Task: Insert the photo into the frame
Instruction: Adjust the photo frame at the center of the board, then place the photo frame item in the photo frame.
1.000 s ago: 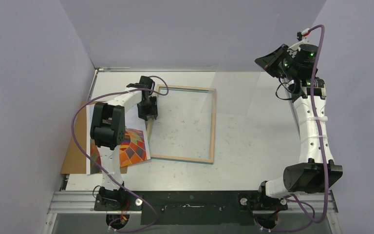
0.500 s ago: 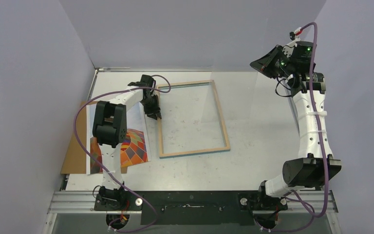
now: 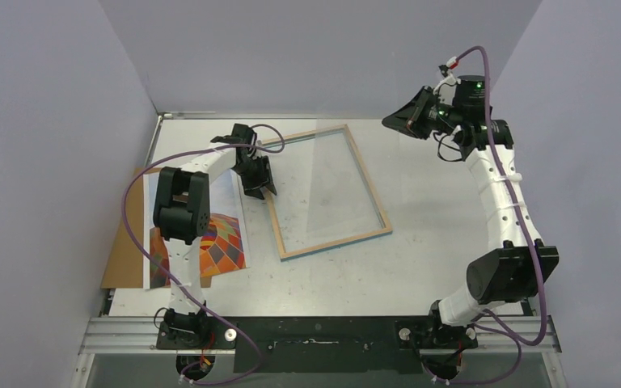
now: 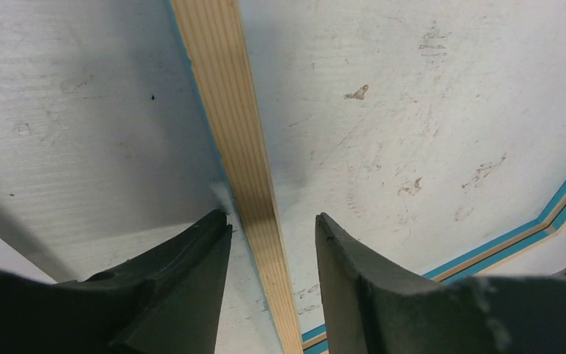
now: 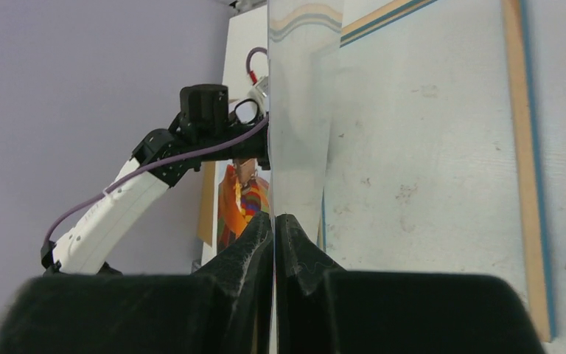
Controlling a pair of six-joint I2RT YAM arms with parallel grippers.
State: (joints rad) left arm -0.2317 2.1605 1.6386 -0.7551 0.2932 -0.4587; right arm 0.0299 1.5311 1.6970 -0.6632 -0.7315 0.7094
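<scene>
The frame [image 3: 336, 243] lies skewed on the table with its wood-coloured back up; a blue edge shows in the left wrist view. My left gripper [image 3: 260, 187] is open and straddles the frame's left rail [image 4: 239, 133], with a gap on each side of the wood. The photo [image 3: 220, 246], an orange multicoloured print, lies at the left, partly under the left arm. My right gripper [image 3: 390, 123] hovers over the far right of the frame, shut on a thin clear pane [image 5: 298, 110] that shows edge-on between the fingers [image 5: 254, 236].
A plain brown backing board [image 3: 121, 242] lies under the photo at the left table edge. Purple walls close in both sides and the back. The left arm's purple cable loops above the photo.
The frame's near end has swung to the right, pivoting about its far left corner by the left gripper. The right arm has moved left with the clear pane.
</scene>
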